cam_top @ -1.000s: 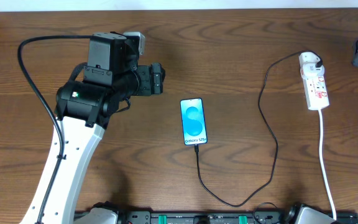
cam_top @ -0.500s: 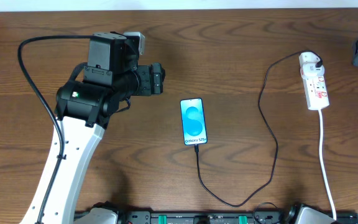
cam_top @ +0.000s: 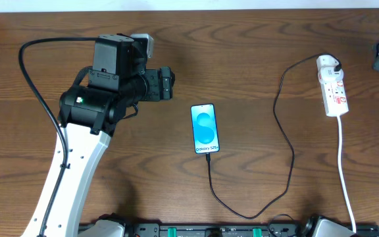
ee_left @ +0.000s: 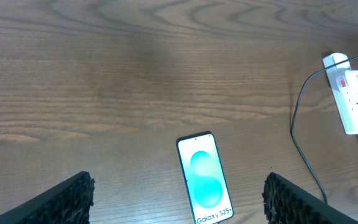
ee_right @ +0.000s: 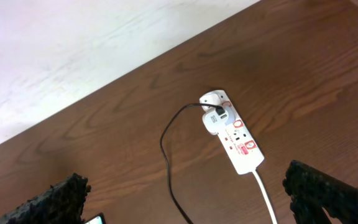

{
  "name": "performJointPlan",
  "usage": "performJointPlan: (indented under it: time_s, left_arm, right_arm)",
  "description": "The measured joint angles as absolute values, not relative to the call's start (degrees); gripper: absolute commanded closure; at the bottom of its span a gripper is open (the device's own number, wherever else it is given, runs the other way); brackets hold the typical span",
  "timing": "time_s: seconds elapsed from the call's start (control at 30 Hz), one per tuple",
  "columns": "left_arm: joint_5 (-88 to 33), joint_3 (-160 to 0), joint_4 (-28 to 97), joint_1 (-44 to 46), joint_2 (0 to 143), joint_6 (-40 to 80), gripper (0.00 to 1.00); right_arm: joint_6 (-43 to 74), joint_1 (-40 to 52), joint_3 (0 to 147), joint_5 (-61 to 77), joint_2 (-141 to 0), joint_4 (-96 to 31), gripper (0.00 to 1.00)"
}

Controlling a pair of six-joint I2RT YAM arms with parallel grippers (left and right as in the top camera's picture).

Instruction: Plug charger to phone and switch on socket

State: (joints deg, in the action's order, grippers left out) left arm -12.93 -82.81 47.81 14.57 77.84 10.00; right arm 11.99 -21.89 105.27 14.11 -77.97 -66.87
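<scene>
Dark wood-grain table [cam_top: 255,39] fills every view, with a pale strip [ee_right: 55,50] beyond its far edge. Over it, the left gripper [cam_top: 166,83] has its fingers [ee_left: 67,199] spread wide with nothing between them. It hovers in the upper left of the overhead view, near the phone's upper end but apart from it. At the right edge of that view the right gripper [ee_right: 194,199] is just as wide open and empty, near the socket's upper end.

The phone [cam_top: 204,128] lies flat, screen up, in the middle of the overhead frame. Its long axis runs top to bottom, port end toward the lower edge. The charger [cam_top: 288,151] meets that end with its small tip [cam_top: 208,158], though I cannot tell whether it is fully seated. From there it runs down, curves along the bottom centre and climbs to the white plug [cam_top: 329,65] at the top of the socket [cam_top: 337,95]. The socket sits in the upper right, long axis nearly top to bottom, its cord leaving toward the lower right.

The cable looks limp and light, so the only firm hold is likely the stiff tip. The phone is probably rigid, smooth and slippery, and best pinched across its long edges. The socket seems light enough to slide — its red switches [ee_right: 244,142] likely want a push straight down.
</scene>
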Motion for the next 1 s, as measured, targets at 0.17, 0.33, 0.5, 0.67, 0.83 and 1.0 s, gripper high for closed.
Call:
performJointPlan:
  time_s: [0.17, 0.33, 0.5, 0.67, 0.83, 1.0]
  left_arm:
    - [-12.93, -82.81, 47.81, 14.57, 77.84, 10.0, 0.13]
    - [-12.93, -82.81, 47.81, 14.57, 77.84, 10.0, 0.13]
    - [-12.93, -82.32, 47.81, 14.57, 77.21, 10.0, 0.13]
    - [-12.93, -81.62, 47.83, 14.57, 74.22, 10.0, 0.13]
    - [-12.93, -81.34, 47.83, 14.57, 70.67, 10.0, 0.13]
    - [-12.93, -81.32, 47.86, 14.57, 69.21, 10.0, 0.13]
  right_arm:
    - [11.99, -21.89, 105.27, 14.09, -77.97, -66.87, 0.01]
    - [11.97, -21.89, 105.27, 14.09, -77.97, -66.87, 0.01]
    - [11.99, -21.89, 105.27, 14.09, -77.97, -66.87, 0.01]
    - [11.99, -21.89, 105.27, 14.09, -77.97, -66.89, 0.01]
    - [11.99, -21.89, 105.27, 14.11, -77.97, -66.89, 0.01]
    - [11.99, -21.89, 105.27, 14.09, -77.97, -66.89, 0.01]
